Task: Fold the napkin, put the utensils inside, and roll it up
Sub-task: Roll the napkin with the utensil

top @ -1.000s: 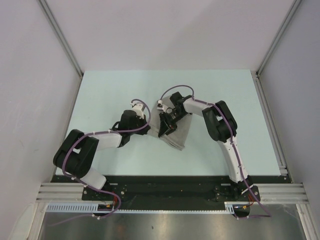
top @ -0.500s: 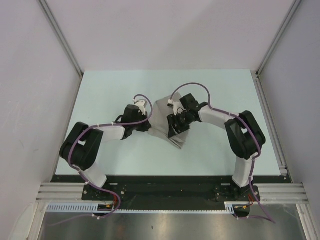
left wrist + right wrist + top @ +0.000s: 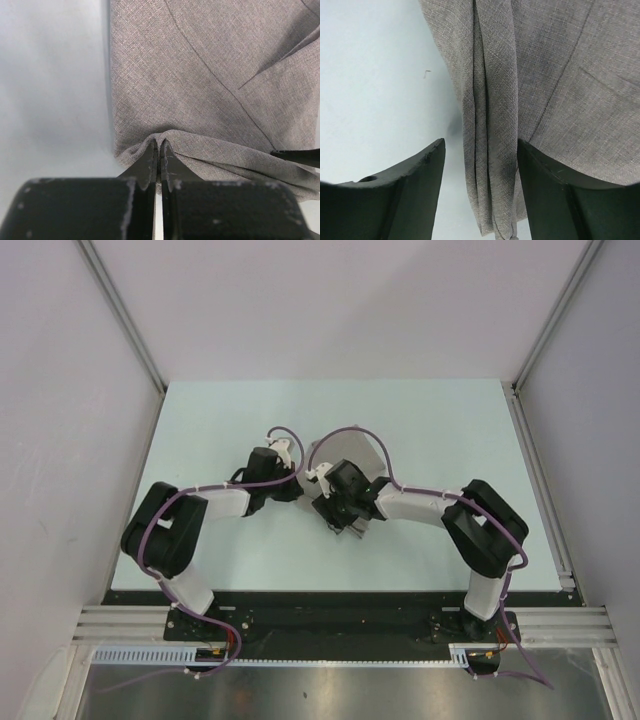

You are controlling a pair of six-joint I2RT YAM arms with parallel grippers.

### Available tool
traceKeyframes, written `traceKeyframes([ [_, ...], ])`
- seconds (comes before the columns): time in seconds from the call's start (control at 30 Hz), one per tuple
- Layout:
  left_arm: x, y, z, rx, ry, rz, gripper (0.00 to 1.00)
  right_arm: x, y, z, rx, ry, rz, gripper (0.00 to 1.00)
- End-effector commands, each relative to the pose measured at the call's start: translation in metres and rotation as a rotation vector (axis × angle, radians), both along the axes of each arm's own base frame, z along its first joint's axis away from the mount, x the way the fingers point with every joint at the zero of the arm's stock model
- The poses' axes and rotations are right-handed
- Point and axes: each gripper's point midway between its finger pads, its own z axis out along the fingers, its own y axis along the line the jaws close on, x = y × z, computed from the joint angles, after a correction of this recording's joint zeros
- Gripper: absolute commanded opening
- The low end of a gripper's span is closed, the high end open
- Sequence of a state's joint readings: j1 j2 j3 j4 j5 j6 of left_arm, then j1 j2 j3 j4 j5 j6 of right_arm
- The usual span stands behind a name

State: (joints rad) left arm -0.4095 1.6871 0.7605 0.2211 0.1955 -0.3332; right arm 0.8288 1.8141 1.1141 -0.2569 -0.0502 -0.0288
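On the pale blue-green tabletop (image 3: 200, 420), the plain grey-beige fabric napkin (image 3: 350, 450) lies partly folded near the centre, between the two arms and well in from every edge. The danger appears to lie in the loose folds. With only one edge of the cloth pinned, a pull from either side could drag the whole napkin across the smooth surface or let the gathered layers fall open. A closing grab set too high might catch just the top layer and peel it away. The left gripper (image 3: 159, 150), its black jaws clenched tight, pinches a puckered bit of the napkin's near edge, and the fabric bunches up around the tips. The right gripper (image 3: 481, 145) stands released, its two black fingers (image 3: 420, 175) spread to either side of a long ridge of folded layers (image 3: 487, 125). That ridge runs between them, nearer one finger than the other. A thin black sliver (image 3: 300, 156) shows beside the folds in the left wrist view; whether it is the stick-like utensil or part of the other gripper cannot be told.
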Motion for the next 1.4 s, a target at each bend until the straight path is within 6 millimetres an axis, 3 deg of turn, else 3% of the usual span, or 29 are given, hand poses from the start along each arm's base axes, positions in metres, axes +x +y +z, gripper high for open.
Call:
traceKeyframes([
  [0.0, -0.006, 0.004, -0.009, 0.010, 0.052, 0.005, 0.00, 0.014, -0.014, 0.000, -0.094, -0.111, -0.046, 0.57],
  [0.1, -0.006, 0.001, -0.004, -0.011, 0.036, -0.007, 0.00, 0.004, -0.014, -0.011, -0.106, -0.051, -0.013, 0.33],
  [0.27, -0.003, 0.003, 0.008, -0.032, 0.016, 0.005, 0.06, -0.017, -0.004, -0.008, -0.034, 0.089, 0.081, 0.00],
  [0.33, -0.002, 0.004, 0.016, -0.045, 0.003, 0.010, 0.14, -0.026, 0.008, -0.001, 0.038, 0.177, 0.130, 0.00],
  [0.4, 0.000, 0.007, 0.022, -0.052, -0.006, 0.026, 0.30, -0.036, 0.013, 0.007, 0.116, 0.297, 0.160, 0.00],
  [0.43, 0.002, 0.009, 0.032, -0.061, -0.030, 0.032, 0.43, -0.039, 0.014, 0.009, 0.136, 0.336, 0.168, 0.00],
  [0.53, 0.002, 0.014, 0.048, -0.076, -0.075, 0.051, 0.65, -0.048, 0.018, 0.018, 0.207, 0.457, 0.196, 0.00],
  [0.63, -0.001, 0.019, 0.053, -0.080, -0.101, 0.062, 0.76, -0.049, 0.018, 0.025, 0.270, 0.551, 0.201, 0.00],
  [0.9, -0.016, 0.022, 0.036, -0.077, -0.088, 0.029, 0.79, -0.036, 0.010, 0.008, 0.382, 0.727, 0.146, 0.00],
  [1.2, -0.008, 0.013, 0.033, -0.094, -0.116, -0.013, 0.79, -0.025, -0.005, -0.015, 0.410, 0.813, 0.086, 0.00],
  [1.37, -0.002, 0.012, 0.021, -0.078, -0.102, -0.015, 0.74, -0.023, -0.007, -0.020, 0.411, 0.829, 0.073, 0.00],
])
